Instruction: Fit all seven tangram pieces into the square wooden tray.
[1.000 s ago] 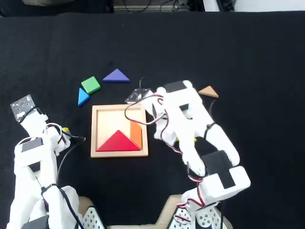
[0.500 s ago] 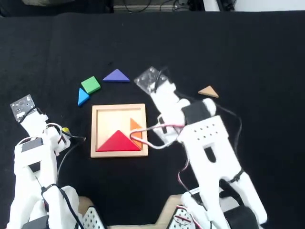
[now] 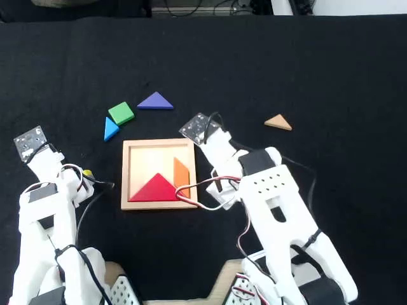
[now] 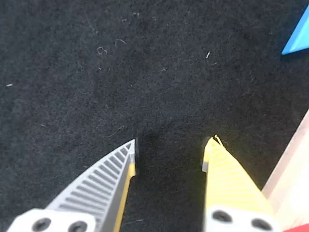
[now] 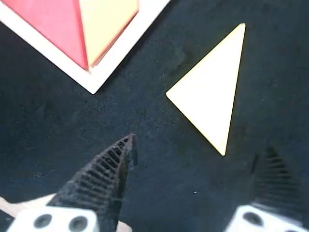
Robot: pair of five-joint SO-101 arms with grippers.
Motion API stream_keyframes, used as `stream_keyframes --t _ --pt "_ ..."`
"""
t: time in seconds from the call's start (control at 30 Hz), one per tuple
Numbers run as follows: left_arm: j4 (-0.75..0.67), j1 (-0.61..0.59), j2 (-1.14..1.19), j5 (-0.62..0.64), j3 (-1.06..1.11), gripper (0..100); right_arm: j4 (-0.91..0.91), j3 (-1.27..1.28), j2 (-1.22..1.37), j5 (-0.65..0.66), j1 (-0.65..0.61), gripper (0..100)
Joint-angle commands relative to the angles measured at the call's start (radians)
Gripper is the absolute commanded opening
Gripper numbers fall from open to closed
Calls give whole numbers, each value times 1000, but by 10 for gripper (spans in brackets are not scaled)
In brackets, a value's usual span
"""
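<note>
Wooden tray (image 3: 159,142) left of centre on the black bench (image 3: 318,63), two pieces in, five loose.
Right gripper (image 5: 200,145) hangs just right of it, fingers spread, near a pale yellow triangle (image 5: 210,92) lying flat; left gripper (image 4: 173,141), fingers also apart, is over bare bench at its left. That flat triangle could skid rather than lift, or a finger could knock the tray. Red triangle (image 3: 154,189) and orange piece (image 3: 182,171) sit in its near right corner.

Between the open fingers of my left gripper (image 4: 169,145) the cloth (image 4: 145,72) is bare; the tray (image 4: 294,174) wall stands just beside one finger. In the wide gap of my right gripper (image 5: 200,145) lies the yellow triangle (image 5: 212,92); the tray corner is near it, apart I think.
</note>
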Motion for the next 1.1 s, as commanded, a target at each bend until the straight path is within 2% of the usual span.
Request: stream_keyframes --t 0.0,0.17,0.4,0.67,1.07 --pt "0 12 -17 5 -45 230 -25 -2 -22 35 5 363" --pt "0 12 -17 5 -45 230 -98 47 -21 37 3 355" --pt "0 12 -17 5 -47 230 -132 87 -10 34 -75 354" --pt "0 12 -17 5 -47 230 -184 4 231 -12 -68 354" --pt "0 12 -17 5 -47 230 -244 -45 351 -8 -12 354"
